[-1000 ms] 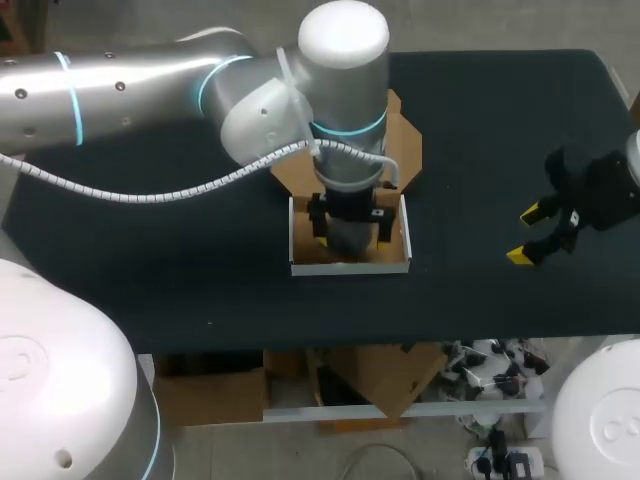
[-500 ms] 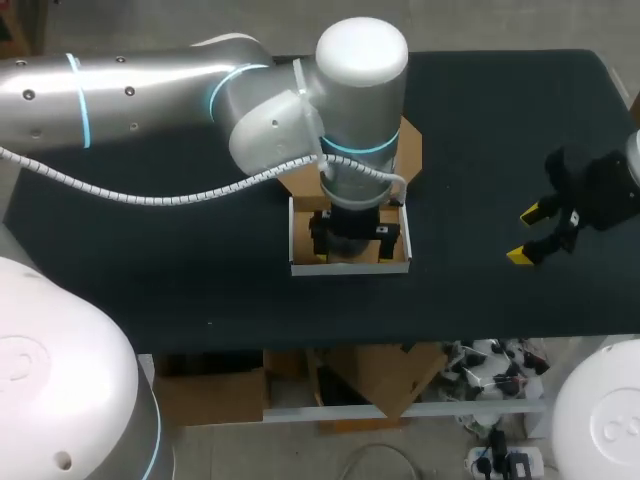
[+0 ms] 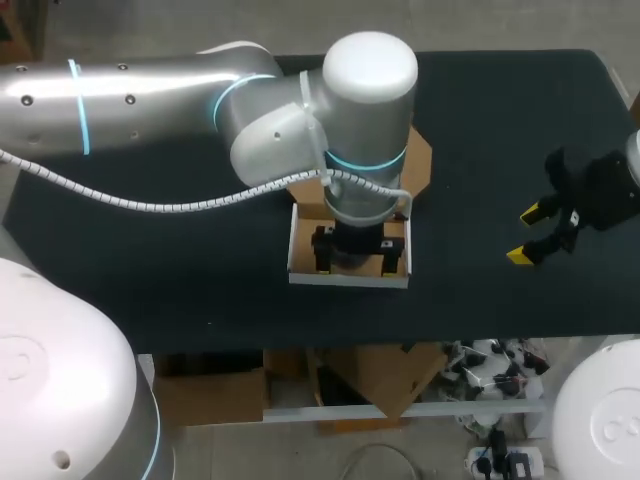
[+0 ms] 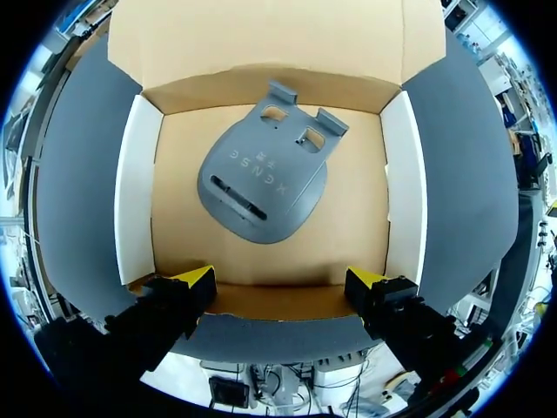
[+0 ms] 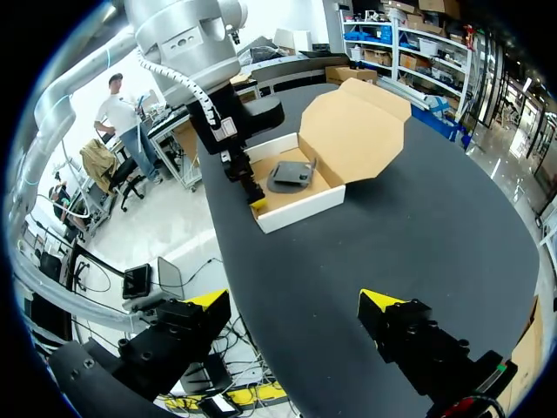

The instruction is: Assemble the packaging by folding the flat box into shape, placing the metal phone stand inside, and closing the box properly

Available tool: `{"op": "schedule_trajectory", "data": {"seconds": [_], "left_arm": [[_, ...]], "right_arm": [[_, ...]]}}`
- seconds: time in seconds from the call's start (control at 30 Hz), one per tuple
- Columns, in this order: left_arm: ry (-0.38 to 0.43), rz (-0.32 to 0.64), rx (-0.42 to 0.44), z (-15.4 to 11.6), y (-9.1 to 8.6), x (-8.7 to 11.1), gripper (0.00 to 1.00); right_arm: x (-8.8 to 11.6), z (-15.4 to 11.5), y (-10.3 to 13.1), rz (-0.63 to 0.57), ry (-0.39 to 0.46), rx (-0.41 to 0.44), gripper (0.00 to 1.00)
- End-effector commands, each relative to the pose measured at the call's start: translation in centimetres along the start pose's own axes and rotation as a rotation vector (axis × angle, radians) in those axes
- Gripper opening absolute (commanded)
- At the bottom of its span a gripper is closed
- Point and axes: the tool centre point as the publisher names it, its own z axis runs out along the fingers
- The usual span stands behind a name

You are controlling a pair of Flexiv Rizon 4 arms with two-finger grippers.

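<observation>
The cardboard box (image 3: 298, 262) stands folded at the table's middle, with white side walls (image 4: 137, 192) and its brown lid (image 3: 420, 160) lying open behind it. The grey metal phone stand (image 4: 261, 185) lies flat on the box floor. My left gripper (image 4: 281, 283) hangs open over the box's front wall, a yellow tip near each front corner and nothing between them. In the head view the left gripper (image 3: 357, 252) covers the stand. My right gripper (image 3: 528, 235) is open and empty, well to the right of the box (image 5: 300, 205), and sees the stand (image 5: 291, 174) inside.
Bare black table (image 3: 180, 240) surrounds the box on both sides. The table's front edge (image 3: 350, 340) runs close below the box.
The left arm has shifted toward the table's front edge, and the box with its lid has slid a little the same way. The right arm has stayed where it was.
</observation>
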Motion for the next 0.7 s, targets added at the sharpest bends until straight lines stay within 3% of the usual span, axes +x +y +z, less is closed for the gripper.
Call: {"op": "schedule_trajectory", "data": {"seconds": [0.03, 0.7], "left_arm": [[-0.007, -0.013, 0.004, -0.1, 0.7, 0.0, 1.0], [-0.019, -0.074, -0.001, -0.5, 2.7, -0.4, 1.0]], "right_arm": [[0.1, -0.1, 0.0, 0.0, 0.0, -0.001, 1.0], [0.1, -0.1, 0.0, 0.0, 0.0, -0.001, 1.0]]}}
